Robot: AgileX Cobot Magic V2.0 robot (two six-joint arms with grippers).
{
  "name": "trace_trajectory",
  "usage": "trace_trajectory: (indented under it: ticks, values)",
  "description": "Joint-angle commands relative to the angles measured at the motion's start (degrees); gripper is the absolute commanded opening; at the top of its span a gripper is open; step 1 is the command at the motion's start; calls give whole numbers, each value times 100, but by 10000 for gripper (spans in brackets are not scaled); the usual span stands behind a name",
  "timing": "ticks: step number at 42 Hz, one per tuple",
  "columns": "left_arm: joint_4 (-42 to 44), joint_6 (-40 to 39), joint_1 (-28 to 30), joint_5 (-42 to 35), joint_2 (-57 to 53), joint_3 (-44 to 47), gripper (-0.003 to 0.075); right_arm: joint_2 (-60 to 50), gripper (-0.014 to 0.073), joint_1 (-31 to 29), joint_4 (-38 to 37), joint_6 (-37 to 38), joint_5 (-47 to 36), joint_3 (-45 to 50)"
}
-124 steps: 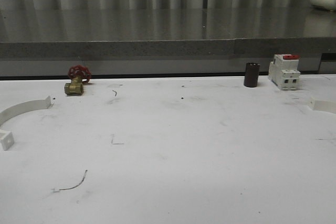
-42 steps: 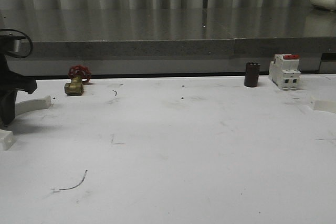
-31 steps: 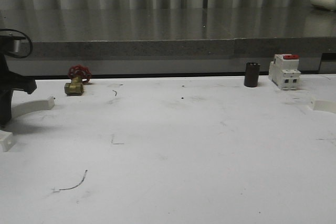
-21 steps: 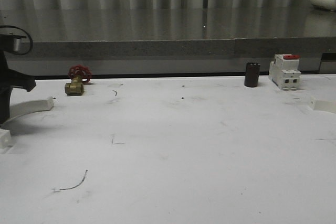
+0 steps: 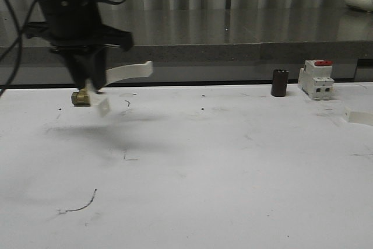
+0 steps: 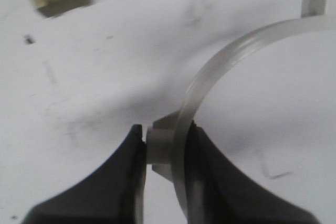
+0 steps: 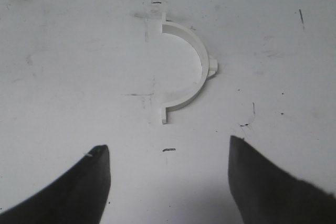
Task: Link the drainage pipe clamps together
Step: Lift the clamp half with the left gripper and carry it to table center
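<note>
Clamp half (image 5: 125, 74): now lifted off the table, pinched in left gripper (image 6: 164, 148) above the brass valve (image 5: 81, 97). Second half (image 7: 184, 72): flat on table, right gripper (image 7: 168, 182) spread above. Joining pending.

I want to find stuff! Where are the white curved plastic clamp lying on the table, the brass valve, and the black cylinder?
white curved plastic clamp (image 7: 197, 59): right wrist view, arc middle.
brass valve (image 5: 80, 97): front view, body.
black cylinder (image 5: 279, 83): front view, side.
</note>
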Motion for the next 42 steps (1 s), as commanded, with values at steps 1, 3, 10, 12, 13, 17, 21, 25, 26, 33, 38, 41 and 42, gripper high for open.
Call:
trace_trajectory:
  ticks: [1,3,10,12,13,17,21,25,26,33,38,41,42]
  values:
    - [198,-640,-609,-185,-266,-371,-20,-1,507,12,-61,-17,-339,-148]
    - [373,-959,-838,-190,-185,-518,-20,-1,507,12,-61,-17,-339,-148]
    - [608,-2119,-1501,-168,318,-1087,-20,-1,507,12,-61,-17,-339,-148]
    - [783,-2540,-1625,-192,470,-1209,-20,-1,507,12,-61,-17,-339,-148]
    - [869,-2829,-1691,-192,527,-1286,-20,-1,507,12,-61,-17,-339,-148]
    - [919,-3298,-1813,-212,768,-1504,-20,-1,507,12,-61,-17,-339,-148]
    - [890,-3606,-1830,-129,999,-1685,-20,-1,507,12,-61,-17,-339,-148]
    - [899,-3826,-1830,55,1167,-1736,-20,-1,507,12,-61,-17,-339,-148]
    - [910,-3842,-1830,75,1194,-1736,-20,-1,507,12,-61,-17,-339,-148]
    - [884,-4270,-1790,148,1273,-1736,-20,-1,507,12,-61,-17,-339,-148]
    - [706,-4324,-1750,61,1282,-1736,-20,-1,507,12,-61,-17,-339,-148]
    - [637,-4472,-1742,9,1282,-1736,-20,-1,507,12,-61,-17,-339,-148]
    - [614,-4481,-1742,-2,1284,-1736,-20,-1,507,12,-61,-17,-339,-148]
